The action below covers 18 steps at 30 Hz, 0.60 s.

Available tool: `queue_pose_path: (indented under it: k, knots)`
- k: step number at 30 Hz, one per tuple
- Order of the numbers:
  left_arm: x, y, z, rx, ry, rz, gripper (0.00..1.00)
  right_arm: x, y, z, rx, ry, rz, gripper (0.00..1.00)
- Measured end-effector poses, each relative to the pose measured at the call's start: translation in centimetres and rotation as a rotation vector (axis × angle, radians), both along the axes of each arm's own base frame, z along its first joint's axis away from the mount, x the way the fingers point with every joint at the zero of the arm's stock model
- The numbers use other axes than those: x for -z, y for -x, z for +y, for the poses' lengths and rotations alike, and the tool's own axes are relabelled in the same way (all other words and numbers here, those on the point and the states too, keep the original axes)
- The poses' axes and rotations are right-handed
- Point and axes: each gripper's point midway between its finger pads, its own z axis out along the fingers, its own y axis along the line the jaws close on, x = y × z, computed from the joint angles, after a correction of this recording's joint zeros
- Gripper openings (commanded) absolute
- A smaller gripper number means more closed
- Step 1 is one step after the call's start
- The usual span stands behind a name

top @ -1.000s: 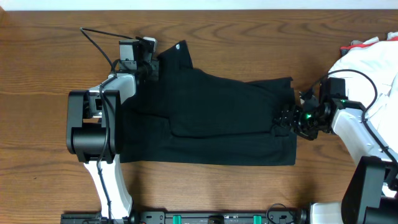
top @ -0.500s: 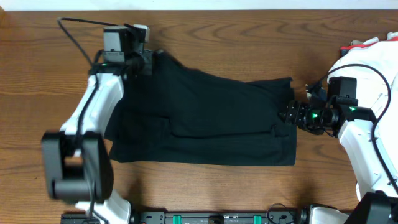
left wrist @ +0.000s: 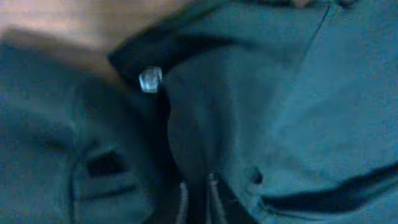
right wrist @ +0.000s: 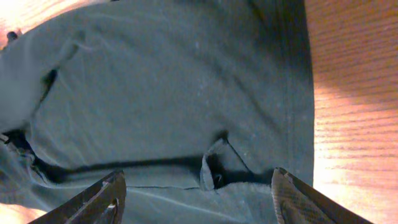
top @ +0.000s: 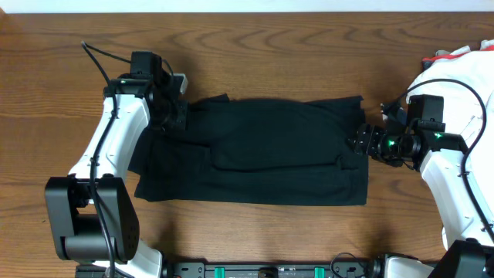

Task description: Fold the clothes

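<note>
Centrally on the wooden tabletop [top: 309,46], the black shirt [top: 262,147] is laid flat, partly folded into a wide rectangle. At the shirt's upper left corner, the left end effector [top: 176,116] is raised above the table; whether fabric is gripped cannot be told. At the shirt's right edge, the right end effector [top: 353,144] is spread wide. Further right, white cloth [top: 455,85] is heaped.

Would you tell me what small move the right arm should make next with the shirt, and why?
Probably lower the right gripper and close it on the black shirt's right edge. Its jaws stand open over that edge, gripping nothing, and the shirt lies flat on the table, not yet folded across.
</note>
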Motion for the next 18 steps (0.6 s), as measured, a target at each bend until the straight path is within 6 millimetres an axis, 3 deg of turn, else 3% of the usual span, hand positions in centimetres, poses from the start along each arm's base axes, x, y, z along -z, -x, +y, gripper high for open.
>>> queue_pose_path:
  k: [3, 6, 11, 14, 18]
  knots:
    - [0.0, 0.2, 0.0, -0.001, -0.002, 0.007, 0.17, -0.1, -0.2, 0.0, 0.000, 0.002, -0.009, 0.74]
    - [0.0, -0.5, 0.5, -0.006, -0.028, -0.020, 0.28, -0.1, -0.4, -0.1, 0.000, 0.002, -0.016, 0.75]
    - [-1.9, -6.0, 1.1, -0.009, -0.070, -0.267, 0.41, -0.2, -0.7, -0.1, 0.000, 0.005, -0.031, 0.75]
    - [-2.7, -8.2, 0.4, 0.023, -0.053, -0.366, 0.44, -0.3, -0.8, -0.1, 0.000, 0.005, -0.036, 0.75]
    - [-0.3, -9.4, -1.7, 0.086, -0.023, -0.367, 0.46, -0.3, -0.8, -0.1, 0.000, 0.005, -0.036, 0.75]
